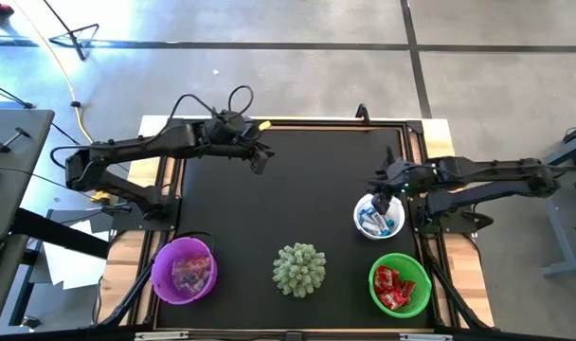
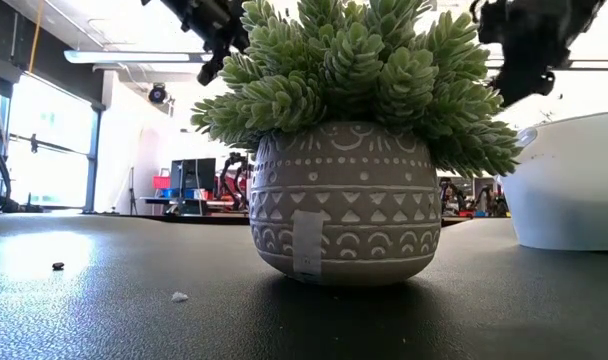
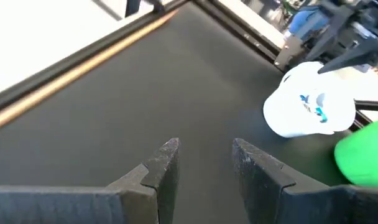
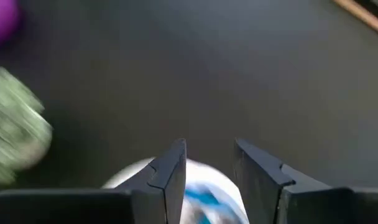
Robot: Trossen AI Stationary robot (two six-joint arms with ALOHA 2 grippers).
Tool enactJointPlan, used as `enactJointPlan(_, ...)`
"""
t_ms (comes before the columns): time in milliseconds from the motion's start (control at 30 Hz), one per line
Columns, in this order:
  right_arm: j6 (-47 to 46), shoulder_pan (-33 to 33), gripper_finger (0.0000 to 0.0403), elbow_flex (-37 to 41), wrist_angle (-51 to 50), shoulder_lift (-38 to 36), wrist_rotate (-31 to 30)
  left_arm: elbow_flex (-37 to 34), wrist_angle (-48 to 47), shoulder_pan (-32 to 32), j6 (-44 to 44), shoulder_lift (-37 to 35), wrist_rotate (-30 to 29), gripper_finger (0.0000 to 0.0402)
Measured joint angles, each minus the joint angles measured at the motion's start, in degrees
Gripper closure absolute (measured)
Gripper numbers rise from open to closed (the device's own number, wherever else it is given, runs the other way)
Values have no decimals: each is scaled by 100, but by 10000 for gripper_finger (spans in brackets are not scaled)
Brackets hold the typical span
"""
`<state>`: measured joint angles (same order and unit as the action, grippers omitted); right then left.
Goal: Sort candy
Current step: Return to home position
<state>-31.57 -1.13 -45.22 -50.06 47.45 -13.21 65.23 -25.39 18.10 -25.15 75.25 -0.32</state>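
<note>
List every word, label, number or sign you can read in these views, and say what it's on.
None can be read.
Blue-white candy in the white bowl: wrapper print too small.
Red candy in the green bowl: too small.
Pale candy in the purple bowl: too small.
Pot: moulded patterns only, no letters; its pale strip looks blank.

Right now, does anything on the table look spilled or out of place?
Two bits lie loose on the mat near the plant pot: a pale scrap and a dark speck, too small to identify. Candy sits inside the purple bowl, the green bowl and, below the right pincer, the white bowl.
</note>
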Motion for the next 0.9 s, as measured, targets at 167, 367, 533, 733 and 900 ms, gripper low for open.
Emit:
enactJointPlan(167,291,-4,277,597,1678,-449,10,0,-26,-363,714,-454,-187,271)
enactJointPlan(367,252,-4,277,1576,3356,-779,366,0,-606,-764,1010,-1119,-202,271)
enactJointPlan(533,-214,-7,277,2326,4751,-931,514,0,-1224,-1106,746,-1640,-371,271)
enactJointPlan(733,-192,-4,277,2788,5823,-941,509,0,-1422,-1566,722,-2008,-401,271)
enactJointPlan(900,-143,-5,277,3242,6672,-965,509,0,-1748,-1945,528,-2073,-661,271)
